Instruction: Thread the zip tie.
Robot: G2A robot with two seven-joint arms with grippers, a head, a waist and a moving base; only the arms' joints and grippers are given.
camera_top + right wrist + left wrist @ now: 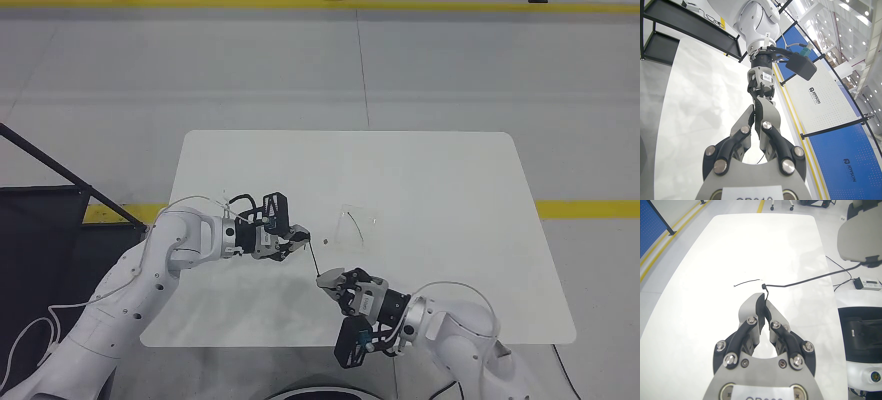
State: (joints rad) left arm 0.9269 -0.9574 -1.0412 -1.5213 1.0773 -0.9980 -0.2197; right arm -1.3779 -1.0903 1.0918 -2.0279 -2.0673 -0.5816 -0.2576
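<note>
Left gripper [764,298]: ribbed pads [759,308] pinching thin black zip tie [763,286] | right gripper [755,108]: clamped on its far end

The white worktop [450,180] in front of me has a thin dark strand [746,282] lying loose near its middle. A yellow line [590,208] crosses the grey floor beside it. Past one edge stand a blue perforated panel [838,147] and a black shelf rack [659,47].
</note>
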